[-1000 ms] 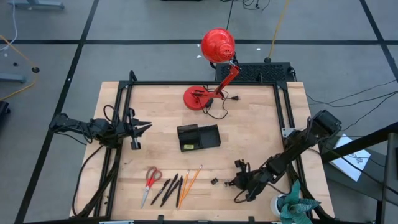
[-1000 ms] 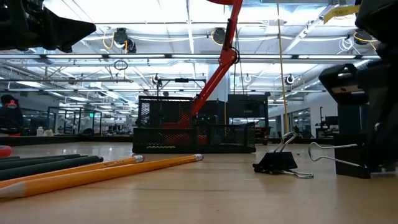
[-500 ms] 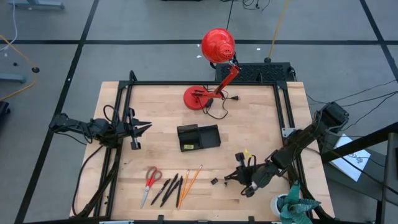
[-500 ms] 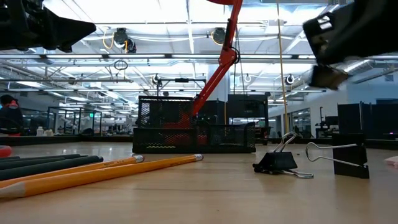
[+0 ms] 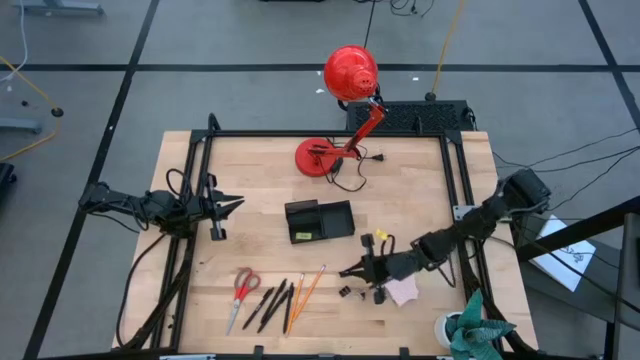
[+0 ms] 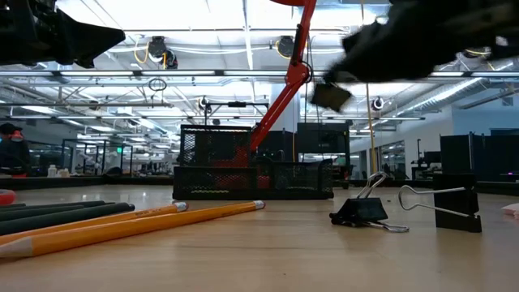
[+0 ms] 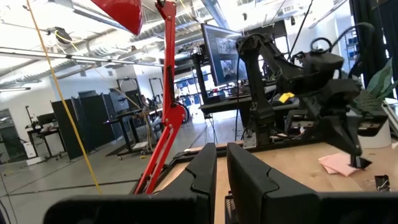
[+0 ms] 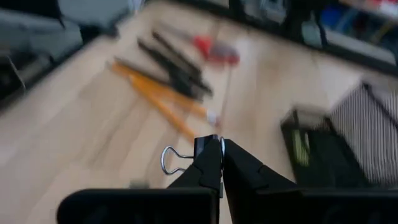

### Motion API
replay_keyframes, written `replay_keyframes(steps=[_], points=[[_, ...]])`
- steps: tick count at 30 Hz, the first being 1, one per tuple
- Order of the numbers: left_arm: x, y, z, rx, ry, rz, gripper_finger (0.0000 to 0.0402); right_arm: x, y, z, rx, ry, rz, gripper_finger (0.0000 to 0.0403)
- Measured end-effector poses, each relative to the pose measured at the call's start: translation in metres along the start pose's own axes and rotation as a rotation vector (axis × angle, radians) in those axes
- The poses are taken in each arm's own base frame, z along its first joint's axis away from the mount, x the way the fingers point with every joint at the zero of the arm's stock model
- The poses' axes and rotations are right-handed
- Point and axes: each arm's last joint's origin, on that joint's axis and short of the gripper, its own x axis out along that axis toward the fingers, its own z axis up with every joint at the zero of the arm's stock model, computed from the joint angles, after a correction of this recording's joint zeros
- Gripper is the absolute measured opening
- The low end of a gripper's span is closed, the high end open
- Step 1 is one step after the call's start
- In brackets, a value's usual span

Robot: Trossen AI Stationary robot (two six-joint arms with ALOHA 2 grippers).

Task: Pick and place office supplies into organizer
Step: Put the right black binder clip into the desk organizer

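Observation:
My right gripper [image 5: 347, 271] hovers above the near middle of the table, shut on a small black binder clip [image 8: 207, 151]; the low view shows it well above the wood [image 6: 328, 95]. Two more black clips [image 6: 362, 212] [image 6: 456, 212] lie on the table below it. The pink sticky-note pad [image 5: 403, 291] lies flat beside them. The black organizer [image 5: 320, 220] stands at the table's middle. Red-handled scissors [image 5: 243, 285], black pens [image 5: 268, 304] and orange pencils [image 5: 306, 288] lie along the near edge. My left gripper [image 5: 228, 207] waits slightly open at the left side. My right gripper pinches the binder clip's black body [image 8: 208, 148] between its two fingertips [image 8: 239, 163]. The clip's wire handle [image 8: 169, 162] sticks out to one side. The clip is lifted clear of the table, and the fingers reach level from the table's right side.
The red desk lamp's round base [image 5: 319, 157] stands at the far middle, its head [image 5: 350, 72] beyond the far edge. A black frame [image 5: 455, 190] runs around the table. Bare wood lies between the organizer and the pencils.
My right gripper has risen from the table at the near middle and swung toward the table's left, carrying the clip to a spot near the organizer. The pink pad, covered by the arm before, now shows. The two other clips have stayed in place.

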Motion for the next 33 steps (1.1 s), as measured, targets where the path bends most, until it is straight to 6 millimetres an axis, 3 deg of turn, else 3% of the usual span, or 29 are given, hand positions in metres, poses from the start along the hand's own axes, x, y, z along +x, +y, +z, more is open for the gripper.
replay_keyframes(steps=[4,7,11,19,26,33], points=[[0.000,0.000,0.000,0.001,0.000,0.001,0.0047,0.014,-0.021,0.008,-0.013,-0.135,-0.014,0.0001],[0.000,0.000,0.000,0.018,0.001,0.000,0.0047,0.027,-0.034,0.012,-0.027,-0.139,-0.017,0.0001],[0.000,0.000,0.000,0.028,0.001,0.001,0.0047,0.053,-0.048,0.018,-0.019,-0.110,0.010,0.0000],[0.000,0.000,0.000,0.028,0.001,0.000,0.0047,0.096,-0.081,0.016,0.065,0.039,-0.107,0.0000],[0.000,0.000,0.000,0.027,0.001,0.000,0.0047,0.102,-0.099,0.007,0.103,0.126,-0.195,0.0000],[0.000,0.000,0.000,0.032,0.001,0.000,0.0047,0.101,-0.104,0.001,0.098,0.180,-0.248,0.0000]])
